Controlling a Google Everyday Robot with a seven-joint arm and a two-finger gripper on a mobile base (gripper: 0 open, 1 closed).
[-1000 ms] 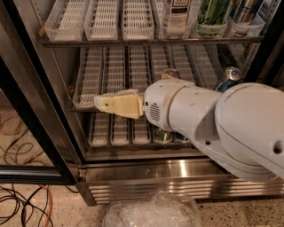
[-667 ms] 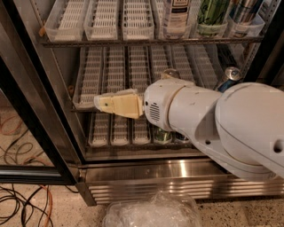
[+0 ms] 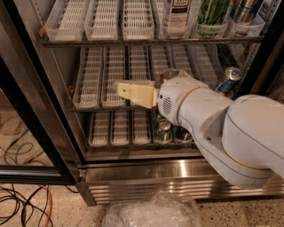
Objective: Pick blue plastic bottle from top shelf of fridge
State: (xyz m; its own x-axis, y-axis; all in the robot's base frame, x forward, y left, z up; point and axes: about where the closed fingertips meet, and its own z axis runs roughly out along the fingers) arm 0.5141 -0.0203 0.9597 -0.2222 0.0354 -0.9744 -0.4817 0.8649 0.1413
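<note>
The blue plastic bottle (image 3: 176,15), clear with a pale label and a dark panel, stands in a lane tray on the top shelf (image 3: 102,42) of the open fridge (image 3: 146,184); its upper part is cut off by the frame. My gripper (image 3: 123,91), cream-coloured, points left in front of the middle rack, well below the bottle and to its left. It holds nothing that I can see. My white arm (image 3: 222,128) fills the right of the view and hides part of the lower racks.
A green bottle (image 3: 213,12) and a metal can (image 3: 245,11) stand right of the blue bottle. Cans sit on the middle rack (image 3: 228,79) and the bottom rack (image 3: 163,131). The black door frame (image 3: 31,128) stands left. Cables (image 3: 20,199) and a crumpled plastic bag (image 3: 153,213) lie on the floor.
My gripper has moved to the right in front of the middle rack. The bottles and cans have not moved.
</note>
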